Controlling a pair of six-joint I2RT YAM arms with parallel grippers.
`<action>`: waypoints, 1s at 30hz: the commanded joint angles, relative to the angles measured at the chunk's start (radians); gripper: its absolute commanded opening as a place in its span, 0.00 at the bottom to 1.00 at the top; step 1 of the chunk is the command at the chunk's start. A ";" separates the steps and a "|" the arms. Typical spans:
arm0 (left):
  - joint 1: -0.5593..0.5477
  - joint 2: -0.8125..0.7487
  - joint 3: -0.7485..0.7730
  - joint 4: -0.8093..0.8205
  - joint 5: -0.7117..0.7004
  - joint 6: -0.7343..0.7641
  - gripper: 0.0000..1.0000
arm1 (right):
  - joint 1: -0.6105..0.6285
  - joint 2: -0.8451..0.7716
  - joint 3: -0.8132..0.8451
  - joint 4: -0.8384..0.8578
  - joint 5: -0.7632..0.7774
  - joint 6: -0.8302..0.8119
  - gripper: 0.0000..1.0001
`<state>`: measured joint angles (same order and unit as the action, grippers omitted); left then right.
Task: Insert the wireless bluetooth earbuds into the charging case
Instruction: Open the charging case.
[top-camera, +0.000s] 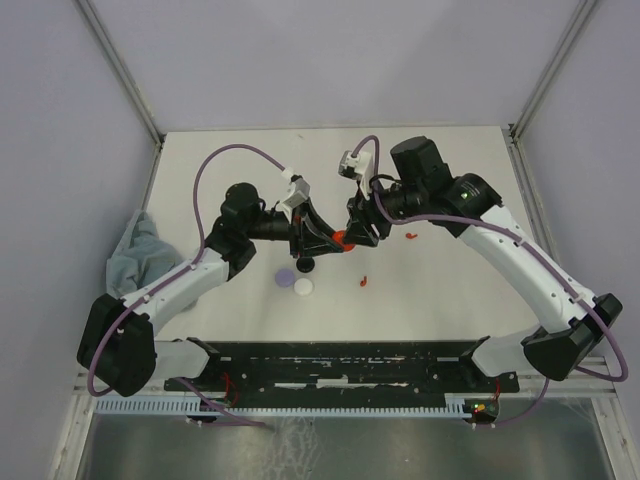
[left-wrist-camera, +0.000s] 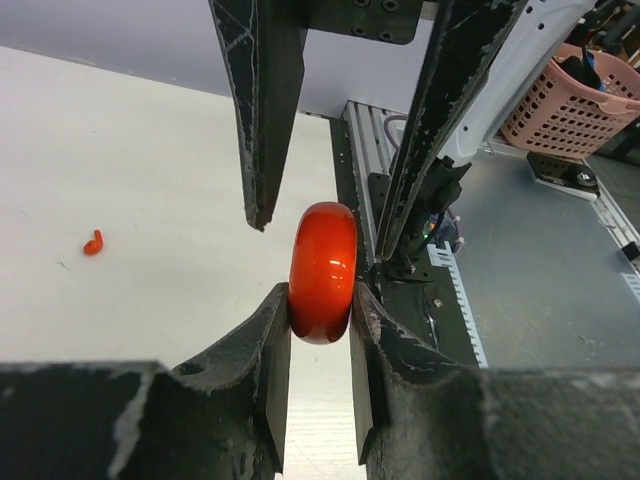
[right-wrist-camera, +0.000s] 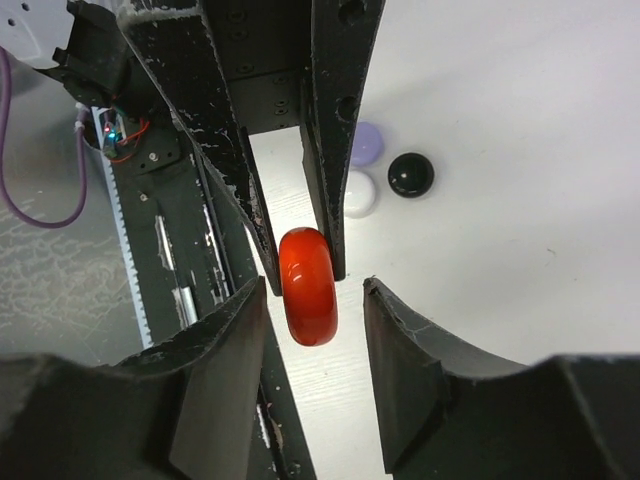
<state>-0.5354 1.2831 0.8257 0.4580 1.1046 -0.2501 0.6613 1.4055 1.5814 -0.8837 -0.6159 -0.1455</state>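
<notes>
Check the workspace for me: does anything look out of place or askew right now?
Two things. The red case is pinched edge-on in the left gripper and looks closed, while two red earbuds lie apart on the table. Also, a crumpled cloth is bunched at the table's left edge.

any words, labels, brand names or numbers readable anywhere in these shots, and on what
None: no text, label, brand or number can be read in any view.
red case in the left gripper: plain glossy surface, no marking.
lavender disc, white disc, black disc: blank.
basket: no label visible.
</notes>
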 joint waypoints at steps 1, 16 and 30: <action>-0.005 -0.037 -0.001 0.008 -0.040 0.083 0.03 | 0.001 -0.056 -0.018 0.079 0.057 0.000 0.52; -0.005 -0.082 -0.012 -0.007 -0.048 0.143 0.03 | 0.003 -0.043 -0.045 0.091 0.085 0.005 0.60; -0.011 -0.170 -0.017 -0.232 -0.051 0.382 0.03 | 0.001 -0.068 -0.038 0.116 0.203 0.047 0.65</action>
<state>-0.5365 1.1625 0.8108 0.2619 1.0309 0.0273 0.6613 1.3640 1.5333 -0.8192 -0.4812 -0.1192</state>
